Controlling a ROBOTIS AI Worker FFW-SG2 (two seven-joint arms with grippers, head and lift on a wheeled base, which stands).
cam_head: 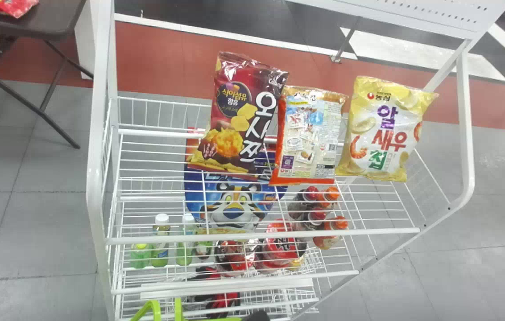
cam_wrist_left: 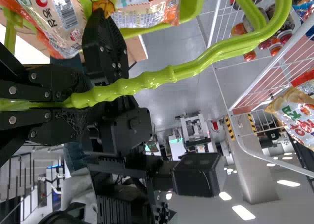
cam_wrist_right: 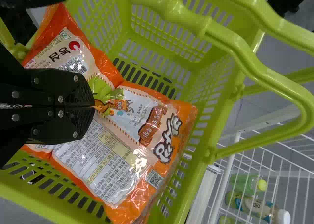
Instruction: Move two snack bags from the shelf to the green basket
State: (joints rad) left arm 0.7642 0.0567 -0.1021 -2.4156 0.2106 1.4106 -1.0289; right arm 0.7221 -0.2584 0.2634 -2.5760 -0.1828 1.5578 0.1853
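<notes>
Head view: three snack bags [cam_head: 308,133] stand on the top tier of the shelf [cam_head: 234,236]; these need not move if the basket's pair is the required two.

Left wrist view: the left gripper [cam_wrist_left: 81,100] is closed around a handle of the green basket [cam_wrist_left: 194,6].

Right wrist view: two orange-edged bags [cam_wrist_right: 120,158] overlap inside the basket. The right gripper [cam_wrist_right: 93,107] has its tips together against them; whether film is pinched cannot be told. Transfer judged essentially complete, release and withdrawal outstanding.
</notes>
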